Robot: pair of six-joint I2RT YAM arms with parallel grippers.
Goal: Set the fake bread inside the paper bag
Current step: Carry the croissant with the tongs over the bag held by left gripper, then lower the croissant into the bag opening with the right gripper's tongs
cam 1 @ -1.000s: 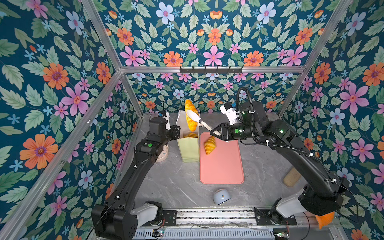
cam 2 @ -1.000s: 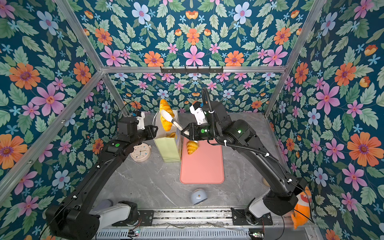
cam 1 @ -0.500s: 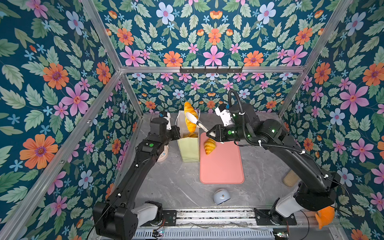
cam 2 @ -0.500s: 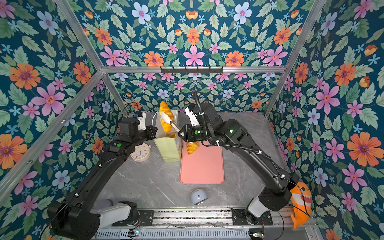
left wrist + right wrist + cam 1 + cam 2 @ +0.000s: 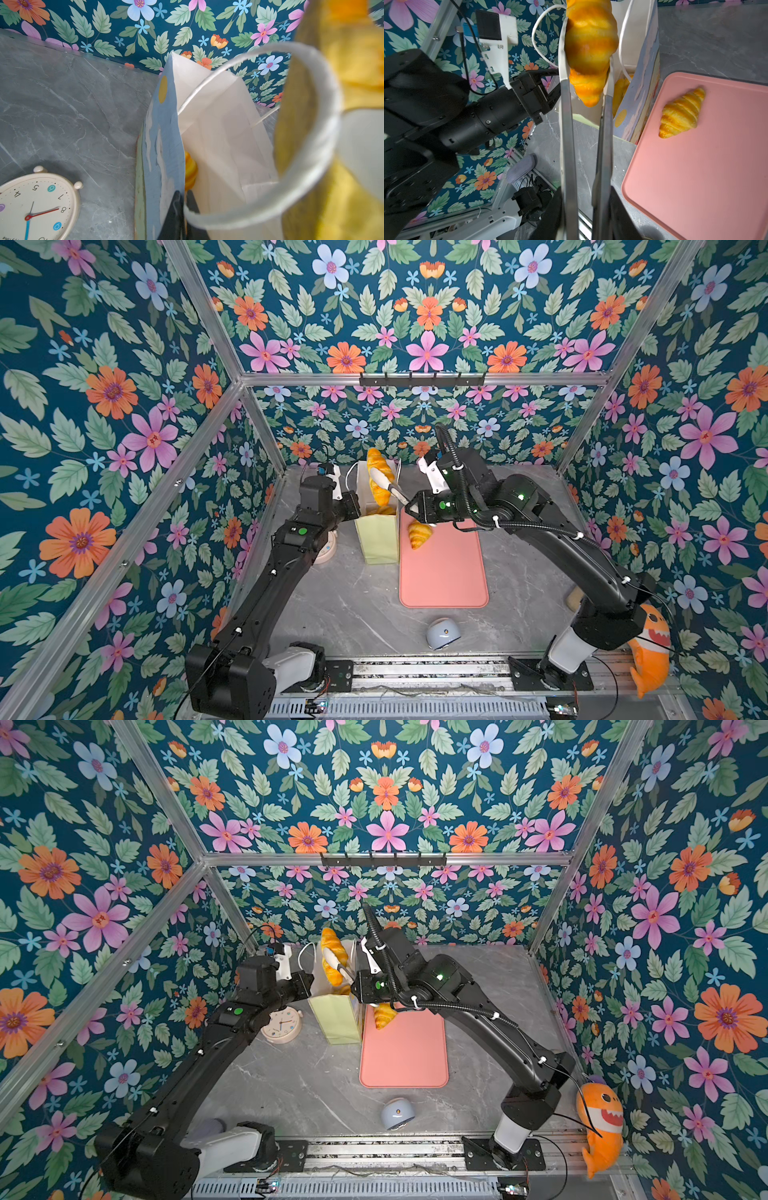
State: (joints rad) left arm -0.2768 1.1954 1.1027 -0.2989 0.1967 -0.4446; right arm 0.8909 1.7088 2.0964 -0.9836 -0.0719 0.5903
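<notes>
The paper bag (image 5: 378,535) stands open left of a pink mat (image 5: 442,572). My left gripper (image 5: 184,199) is shut on the bag's blue printed wall (image 5: 160,145), one finger outside and one inside. A cord handle (image 5: 311,145) loops close to the camera. My right gripper (image 5: 587,207) is shut on metal tongs (image 5: 566,124), which pinch a croissant of fake bread (image 5: 589,45) above the bag's mouth (image 5: 378,481). Another croissant (image 5: 681,113) lies on the mat (image 5: 419,533). More fake bread (image 5: 190,168) shows inside the bag.
A round cream clock (image 5: 282,1025) lies left of the bag, under my left arm. A pale blue dome (image 5: 442,632) sits near the front rail. An orange shark plush (image 5: 650,647) hangs at the front right. Floral walls close in three sides.
My left gripper has shut on the bag's wall. The right arm has shifted a little left, carrying the tongs and croissant over the bag's mouth.
</notes>
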